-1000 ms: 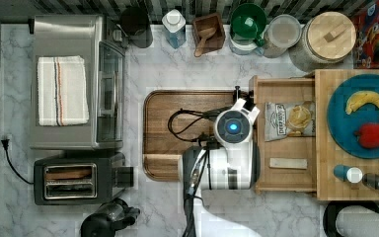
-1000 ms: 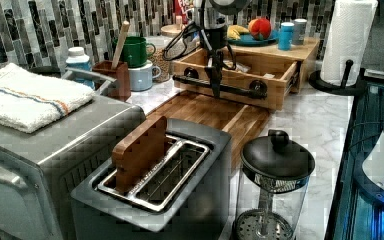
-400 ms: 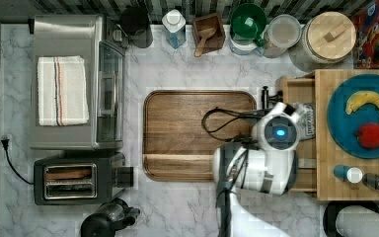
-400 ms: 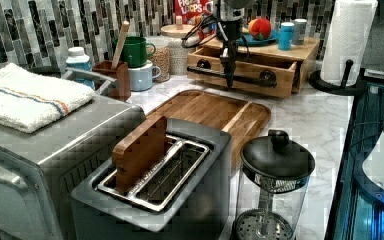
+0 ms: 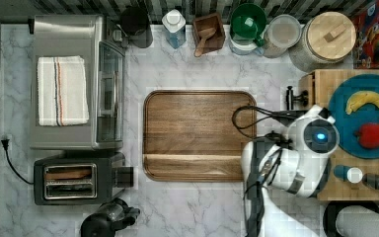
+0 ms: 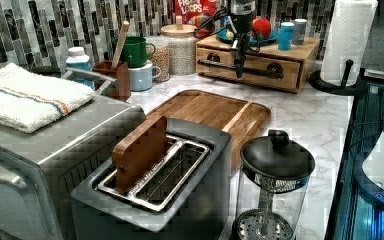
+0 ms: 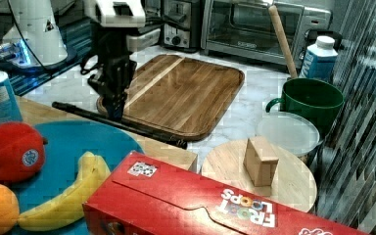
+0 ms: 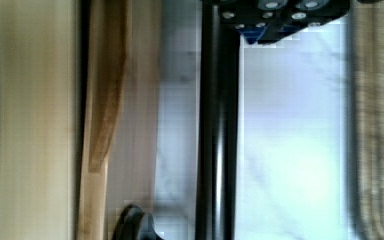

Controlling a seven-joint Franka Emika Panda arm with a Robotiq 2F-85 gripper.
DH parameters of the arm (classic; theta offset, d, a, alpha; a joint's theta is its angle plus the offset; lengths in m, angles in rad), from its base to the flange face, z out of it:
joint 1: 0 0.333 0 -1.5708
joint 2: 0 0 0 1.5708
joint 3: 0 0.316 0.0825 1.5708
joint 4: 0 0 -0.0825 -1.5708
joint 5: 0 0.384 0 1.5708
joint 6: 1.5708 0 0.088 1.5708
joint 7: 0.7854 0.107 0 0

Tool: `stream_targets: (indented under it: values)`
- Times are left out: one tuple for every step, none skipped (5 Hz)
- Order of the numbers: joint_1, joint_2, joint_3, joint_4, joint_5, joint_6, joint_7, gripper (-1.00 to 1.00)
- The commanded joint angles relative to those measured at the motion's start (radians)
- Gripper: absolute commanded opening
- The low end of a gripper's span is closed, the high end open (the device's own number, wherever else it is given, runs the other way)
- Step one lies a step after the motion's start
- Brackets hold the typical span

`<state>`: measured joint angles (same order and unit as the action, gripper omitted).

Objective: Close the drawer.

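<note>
The light-wood drawer (image 6: pixel 291 80) sits pushed almost fully in under the wooden top that bears the blue plate (image 5: pixel 362 123). Its long black bar handle (image 6: pixel 215 64) runs across the front, and one end of the handle (image 5: pixel 290 98) shows in the top view. My gripper (image 6: pixel 238 70) hangs straight down in front of the handle's middle, fingers together, touching or almost touching the bar. In the right view the gripper (image 7: pixel 113 110) stands against the handle (image 7: pixel 152 131). The wrist view has the handle (image 8: pixel 219 150) running alongside my fingers (image 8: pixel 280 17), not between them.
A brown rounded-corner tray (image 5: pixel 197 133) lies on the marble counter beside the arm. A toaster (image 5: pixel 76 177), a toaster oven (image 5: pixel 74 79) and a French press (image 6: pixel 275 175) stand across the counter. Cups and jars (image 5: pixel 246 24) line the back wall. A paper towel roll (image 6: pixel 350 40) stands beside the drawer unit.
The drawer has slid from wide open to almost fully in, toward the top view's right. My gripper travelled with it against the handle, off the tray.
</note>
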<state>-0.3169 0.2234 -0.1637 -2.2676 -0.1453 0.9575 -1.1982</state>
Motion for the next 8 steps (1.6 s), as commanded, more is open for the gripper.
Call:
stream_targets:
  values:
    - [-0.156,0.077,-0.074,0.186,0.005,0.044,-0.169,-1.00]
    - [-0.153,0.054,-0.069,0.174,0.034,0.006,-0.136,-1.00]
    - [-0.147,0.054,-0.075,0.174,0.037,0.006,-0.138,-1.00]
    - [-0.145,0.054,-0.076,0.174,0.038,0.006,-0.139,-1.00]
    - [-0.145,0.054,-0.077,0.174,0.038,0.006,-0.138,-1.00]
    - [-0.144,0.054,-0.078,0.174,0.039,0.006,-0.139,-1.00]
    - [-0.144,0.054,-0.078,0.174,0.039,0.006,-0.139,-1.00]
    - [-0.143,0.055,-0.079,0.174,0.039,0.006,-0.139,-1.00]
